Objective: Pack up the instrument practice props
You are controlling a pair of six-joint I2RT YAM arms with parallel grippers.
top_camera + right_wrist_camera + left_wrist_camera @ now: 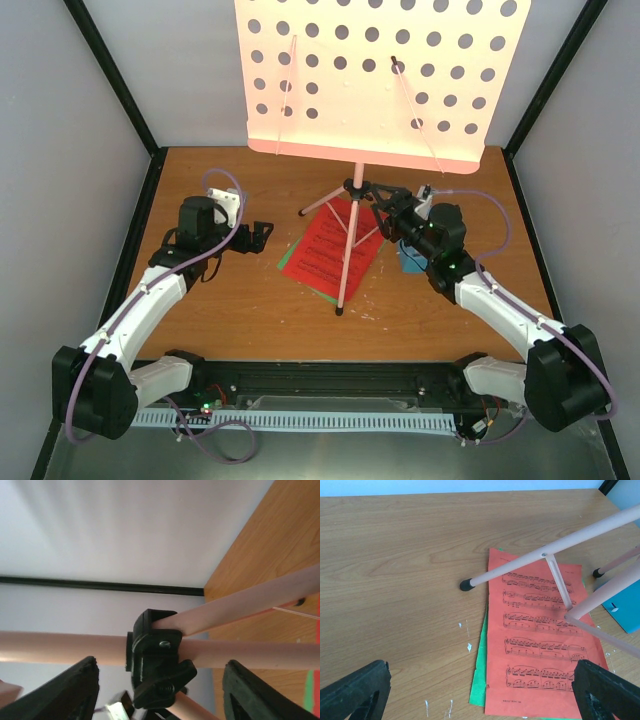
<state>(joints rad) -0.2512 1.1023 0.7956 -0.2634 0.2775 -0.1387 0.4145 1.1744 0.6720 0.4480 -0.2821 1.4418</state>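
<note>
The pink stand (347,250) is standing at the centre of the worktop (230,310) in the top view, its hole-punched desk (380,75) filling the upper middle of the frame and its legs (322,203) spreading out below. A red page (320,255) is lying on a green page (480,685) beneath the legs, the green one showing only along the left edge. The blue metronome (408,266) is sitting right of centre, just beside the right arm (500,300) and mostly hidden by it. The left fingers (355,692) are hanging wide apart at centre left, over bare wood near the pages, holding nothing. The right fingers (65,692) are standing apart on either side of the black clamp (157,665) on the stand, a gap showing on each side, gripping nothing.
</note>
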